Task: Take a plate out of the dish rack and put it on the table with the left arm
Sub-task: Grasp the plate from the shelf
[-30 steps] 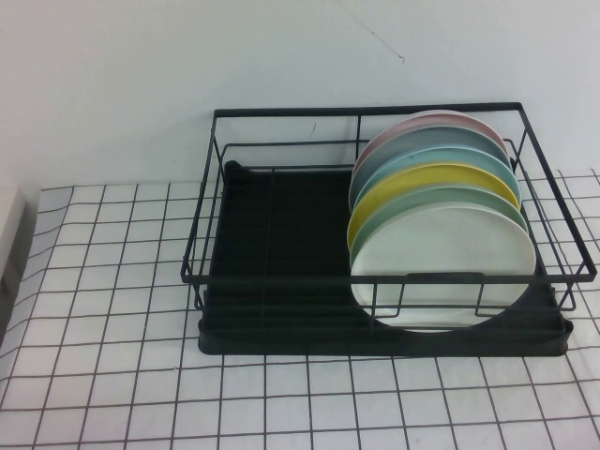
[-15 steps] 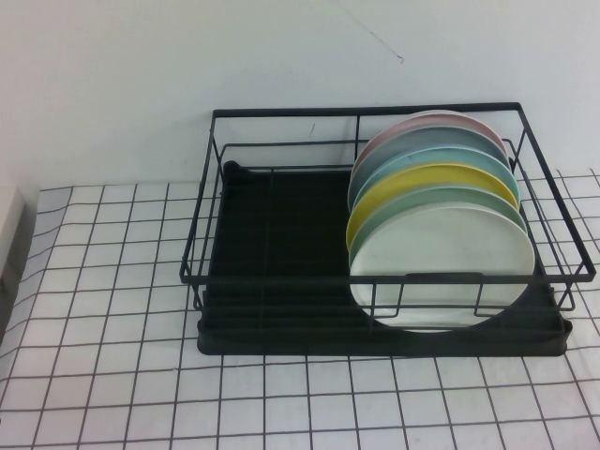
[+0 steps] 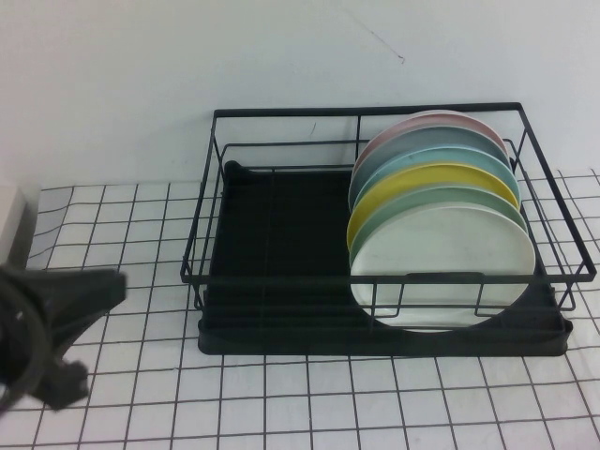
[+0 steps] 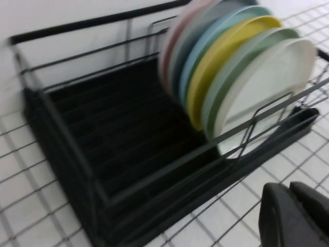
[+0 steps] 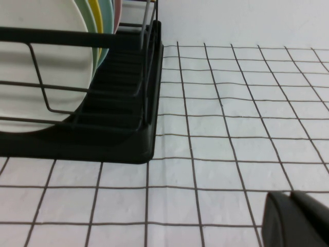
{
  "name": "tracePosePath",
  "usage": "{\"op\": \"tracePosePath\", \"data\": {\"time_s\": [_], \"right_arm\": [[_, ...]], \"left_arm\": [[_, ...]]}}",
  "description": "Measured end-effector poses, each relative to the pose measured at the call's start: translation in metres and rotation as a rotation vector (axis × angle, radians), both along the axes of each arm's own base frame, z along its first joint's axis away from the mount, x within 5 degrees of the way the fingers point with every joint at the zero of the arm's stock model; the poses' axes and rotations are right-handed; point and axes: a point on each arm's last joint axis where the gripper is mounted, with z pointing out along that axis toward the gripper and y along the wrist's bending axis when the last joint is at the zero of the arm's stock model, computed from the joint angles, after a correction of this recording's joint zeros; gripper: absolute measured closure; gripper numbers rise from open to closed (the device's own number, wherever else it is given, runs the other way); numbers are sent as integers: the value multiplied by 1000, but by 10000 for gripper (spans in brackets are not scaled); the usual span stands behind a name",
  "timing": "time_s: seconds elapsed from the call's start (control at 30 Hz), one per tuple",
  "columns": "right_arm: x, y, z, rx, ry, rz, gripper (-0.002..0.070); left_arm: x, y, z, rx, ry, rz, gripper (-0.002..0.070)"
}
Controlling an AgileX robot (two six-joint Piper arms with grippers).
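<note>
I see the left gripper (image 3: 56,323) high over the table's (image 3: 300,403) near-left corner, well apart from the dish rack (image 3: 281,272) — its fingers are together. The white plate (image 3: 445,267) stands frontmost in the rack's right end. The right gripper (image 5: 298,218) hovers over the cloth — fingers together.

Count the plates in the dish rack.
6, all upright in the dish rack's right end: white plate frontmost, then green, yellow, blue, grey, pink. More may hide behind.

The left gripper (image 3: 42,328) looks blurry and cut off at the edge. The right gripper (image 5: 298,218) shows only a corner.
</note>
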Motion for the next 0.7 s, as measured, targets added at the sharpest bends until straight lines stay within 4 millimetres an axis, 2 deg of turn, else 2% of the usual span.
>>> {"op": "tracePosePath", "data": {"time_s": [0.17,0.3,0.53,0.63,0.7], "right_arm": [[0,0,0,0,0,0,678],[0,0,0,0,0,0,678],[0,0,0,0,0,0,678],[0,0,0,0,0,0,678],[0,0,0,0,0,0,678]], "left_arm": [[57,-12,9,-30,-44,-190,678],[105,-26,2,-2,-49,-273,678],[158,-89,-9,74,-95,-479,678],[169,-121,-17,109,-141,-581,671],[173,-140,-19,135,-186,-643,624]]}}
